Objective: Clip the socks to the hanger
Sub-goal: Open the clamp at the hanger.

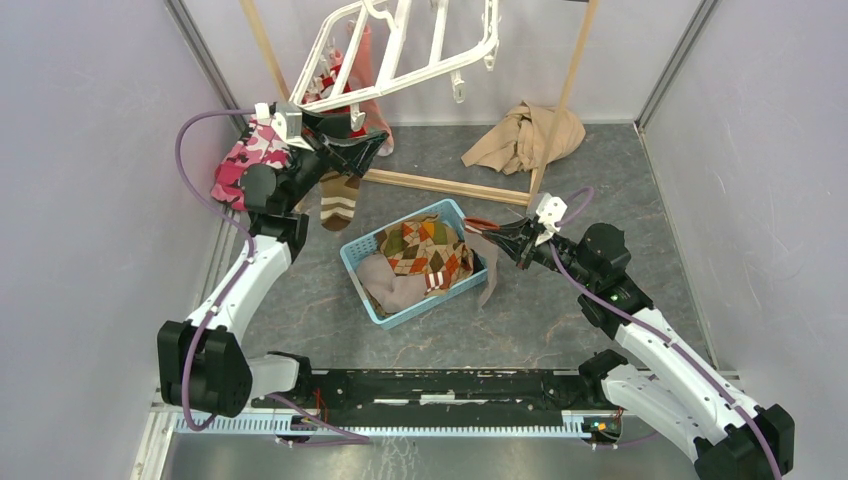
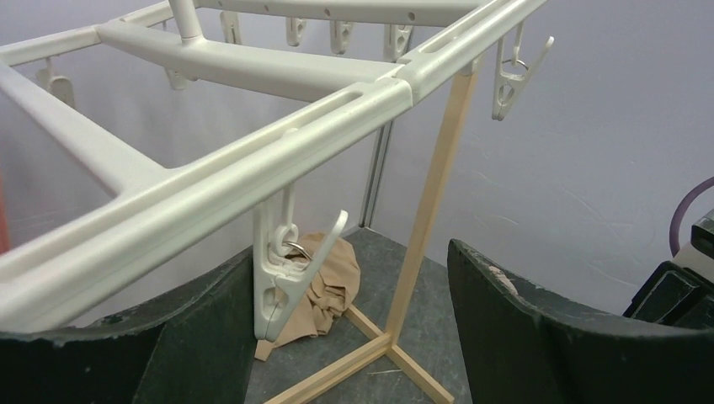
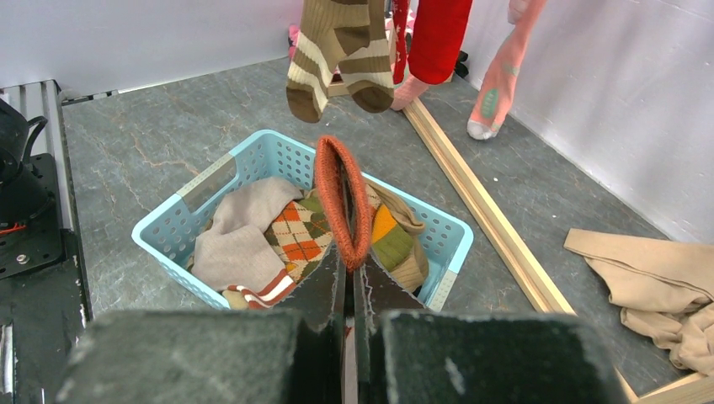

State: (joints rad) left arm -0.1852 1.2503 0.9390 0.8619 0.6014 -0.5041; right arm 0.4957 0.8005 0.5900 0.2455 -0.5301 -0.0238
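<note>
1. The left gripper (image 2: 354, 337) is in the upper left of the top view, tucked under the low corner of the hanger (image 2: 253, 168). Its fingers are spread wide with nothing pinched between them.
2. In the left wrist view, a clip (image 2: 290, 269) dangles off the hanger bar at lower middle. It's just beside the finger on the left of the frame, but I can't tell if they touch.
3. The right gripper (image 3: 349, 282) is pressed tight together, pinching an orange-cuffed sock (image 3: 341, 198). The cuff stands up as a loop dead centre in the right wrist view.
4. The blue basket (image 3: 168, 227) sits right behind that, middle of the frame. It holds an argyle sock (image 3: 299, 236) and a taupe sock (image 3: 240, 240).
5. Along the top edge of the right wrist view hang brown-striped socks (image 3: 337, 50), a red sock (image 3: 438, 34) and a pink sock (image 3: 501, 84).
6. A beige cloth (image 3: 657, 286) lies crumpled at lower right, next to the wooden rack (image 3: 480, 202) base bar that runs diagonally.
</note>
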